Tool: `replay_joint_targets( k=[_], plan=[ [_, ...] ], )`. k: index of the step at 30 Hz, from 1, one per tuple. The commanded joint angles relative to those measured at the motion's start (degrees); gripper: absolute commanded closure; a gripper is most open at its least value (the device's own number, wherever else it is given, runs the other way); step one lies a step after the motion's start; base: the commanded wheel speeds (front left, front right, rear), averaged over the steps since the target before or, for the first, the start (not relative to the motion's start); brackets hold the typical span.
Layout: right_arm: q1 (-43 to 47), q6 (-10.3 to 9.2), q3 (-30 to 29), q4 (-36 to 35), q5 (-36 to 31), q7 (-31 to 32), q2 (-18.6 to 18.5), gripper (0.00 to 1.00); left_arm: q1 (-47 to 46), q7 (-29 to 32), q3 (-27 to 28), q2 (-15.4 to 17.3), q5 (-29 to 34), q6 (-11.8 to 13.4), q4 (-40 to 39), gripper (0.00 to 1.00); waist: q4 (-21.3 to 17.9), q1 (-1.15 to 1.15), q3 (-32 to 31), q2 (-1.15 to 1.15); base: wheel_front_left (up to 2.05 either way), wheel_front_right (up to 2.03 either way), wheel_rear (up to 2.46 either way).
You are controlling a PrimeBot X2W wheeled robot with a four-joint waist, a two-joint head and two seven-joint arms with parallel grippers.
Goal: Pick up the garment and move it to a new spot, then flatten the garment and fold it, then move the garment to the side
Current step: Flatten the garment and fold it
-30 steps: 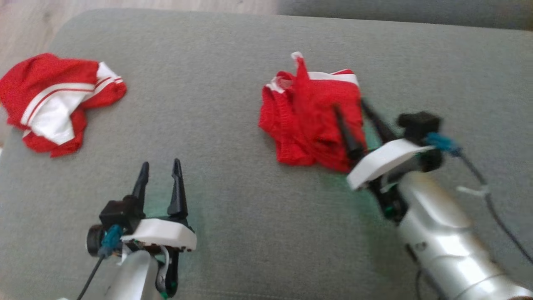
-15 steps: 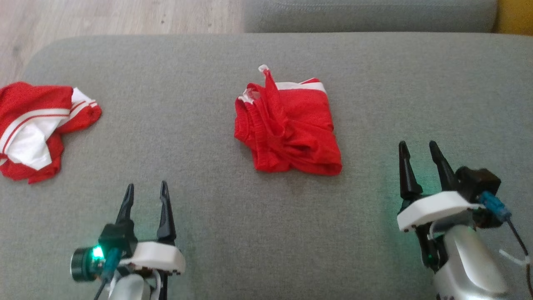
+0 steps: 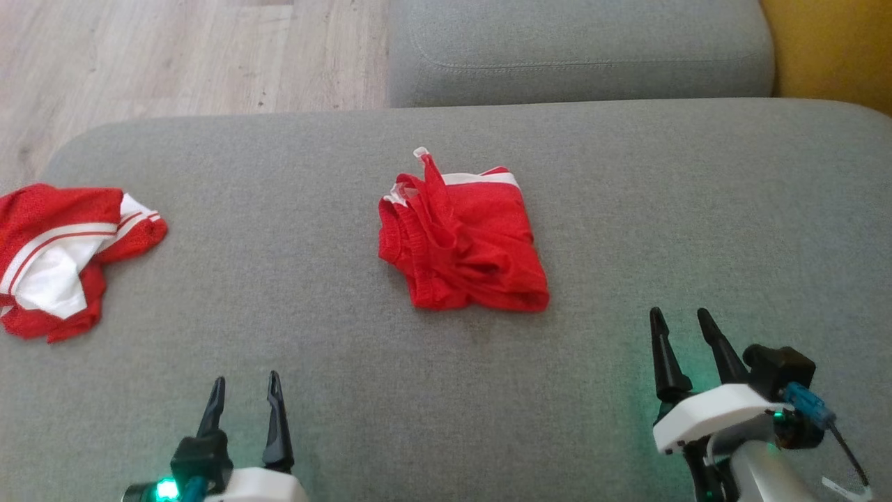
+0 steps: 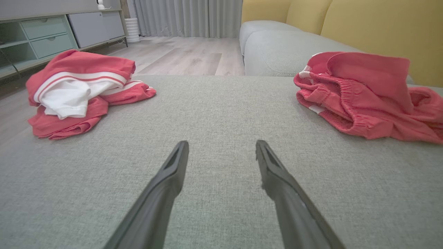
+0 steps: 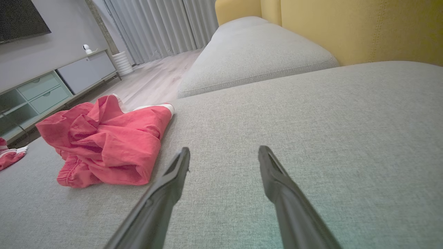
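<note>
Red shorts [image 3: 460, 240] lie in a rumpled, roughly folded bundle at the ctr of the big grey sofa cushion [image 3: 662, 209]. Elastic waistband is bunched on the robot's left side, a white trim strip runs along the far edge, & a small white tab pokes up at the far corner. They lie free of both grippers.

R gripper [image 3: 679, 311] sits at the near right of the cushion, fingers pointing away from the robot, jaws spread wide w/ just bare cushion between them. The shorts are ahead & to its left, apart from the tips.

L gripper [image 3: 247, 377] is at the near left, also spread wide & holding nothing. In the left wrist view plain grey fabric shows between its fingers. Green light glows at both wrists.

At the cushion's left edge, well apart from the shorts, a 2nd garment [image 3: 63, 258], red w/ a white panel & stripes, sits in a heap.

Beyond: another grey cushion [image 3: 578, 49], pale wood floor [image 3: 174, 56], yellow backrest [image 5: 346, 27], plus a low cabinet [image 4: 41, 38] & grey curtains [image 4: 187, 17] in the bkgd.
</note>
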Motion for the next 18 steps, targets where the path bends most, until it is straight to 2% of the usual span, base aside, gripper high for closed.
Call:
replay_joint_targets(
  k=[1,6,7,8,12,18],
  plan=[
    [-1.52,0.37,1.33,-1.59,0.23,-0.78,0.13,0.0,-1.68,-0.3,1.69,0.73,-0.34,0.24,-2.01,0.0,0.02,0.01,0.17,0.0,0.0,0.0,0.0],
    [-2.24,0.37,0.67,-1.7,0.59,-0.78,0.13,0.0,-2.43,-0.3,1.14,0.73,-1.16,-0.1,-2.6,0.0,0.65,0.01,1.92,0.0,0.0,0.0,0.0],
    [-2.73,0.37,0.77,-1.75,0.74,-0.78,0.13,0.46,-2.75,-0.3,0.91,0.73,-1.29,-0.2,-2.62,0.0,0.92,0.01,2.56,0.0,0.0,0.0,0.0],
    [-3.4,0.37,0.98,-1.73,1.03,-0.78,0.13,1.0,-3.15,-0.3,0.65,0.73,-1.47,-0.3,-2.62,0.0,1.25,0.01,3.21,0.0,0.0,0.0,0.0],
    [-6.41,0.37,2.26,-1.3,1.77,-0.79,0.13,1.0,-4.56,-0.3,-0.37,0.73,-2.1,-0.57,-2.66,0.0,2.79,0.01,5.3,0.0,0.0,0.0,0.0],
    [-15.19,0.37,5.07,1.03,2.9,-0.79,0.13,1.0,-7.33,-0.3,-4.14,0.73,-3.46,-1.32,-2.87,0.0,7.44,0.01,9.02,0.0,0.0,0.0,0.0]
  ],
)
